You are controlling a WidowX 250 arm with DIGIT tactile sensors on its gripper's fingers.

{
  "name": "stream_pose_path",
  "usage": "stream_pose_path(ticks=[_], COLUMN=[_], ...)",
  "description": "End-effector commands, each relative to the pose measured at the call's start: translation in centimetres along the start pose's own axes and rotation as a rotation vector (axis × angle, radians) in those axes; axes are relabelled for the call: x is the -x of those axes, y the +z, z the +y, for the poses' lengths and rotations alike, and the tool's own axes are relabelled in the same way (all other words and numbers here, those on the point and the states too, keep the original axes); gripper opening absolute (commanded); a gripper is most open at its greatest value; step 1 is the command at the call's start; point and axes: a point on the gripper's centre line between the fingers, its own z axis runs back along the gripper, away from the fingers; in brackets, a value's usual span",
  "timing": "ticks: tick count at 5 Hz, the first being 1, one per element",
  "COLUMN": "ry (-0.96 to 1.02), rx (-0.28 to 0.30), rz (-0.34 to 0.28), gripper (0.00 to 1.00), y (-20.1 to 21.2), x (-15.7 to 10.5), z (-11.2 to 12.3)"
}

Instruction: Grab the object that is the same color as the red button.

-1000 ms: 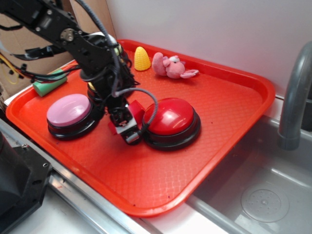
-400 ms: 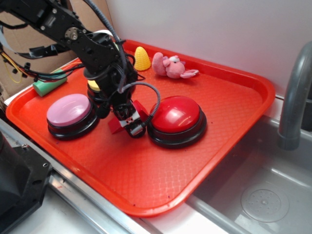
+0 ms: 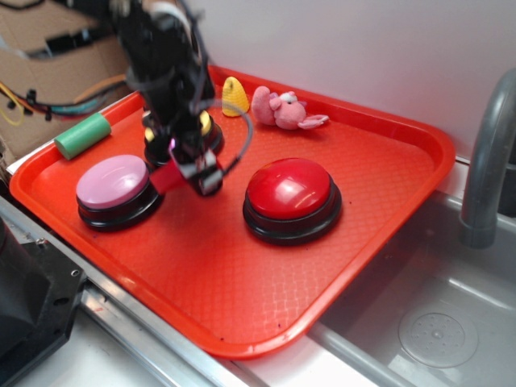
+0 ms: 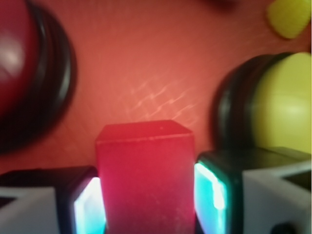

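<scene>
The small red wedge block (image 4: 146,175) sits between the jaws of my gripper (image 4: 146,204), which is shut on it from both sides. In the exterior view the gripper (image 3: 193,173) holds the red block (image 3: 169,179) lifted above the red tray (image 3: 242,282), between the pink button and the red button. The red button (image 3: 290,189), a glossy dome on a black base, stands free on the tray to the right of the gripper; its edge shows at the left of the wrist view (image 4: 19,63).
A pink button (image 3: 113,184) stands left of the gripper and a yellow button (image 4: 285,105) behind it. A green cylinder (image 3: 82,135), a yellow cone (image 3: 235,97) and a pink plush toy (image 3: 282,109) lie at the tray's back. A sink and faucet (image 3: 488,161) are to the right.
The gripper has risen and moved back left, away from the red button, taking the red block up off the tray. The red button stays where it was pushed slightly right.
</scene>
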Motion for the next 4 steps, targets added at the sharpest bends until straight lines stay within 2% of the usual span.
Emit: stream_pose_path(ticks=[1,2,3,4], ry=[0.195,0.241,0.294,0.321], rx=[0.049,0.094,0.113,0.094], rz=[-0.012,-0.033,-0.081,-0.097], gripper=[0.00,0.00,0.00,0.00], y=[10.0,13.7,15.5,16.2], x=[-2.9,-3.5,-3.4,-3.4], z=[0.2,0.5,1.0,1.5])
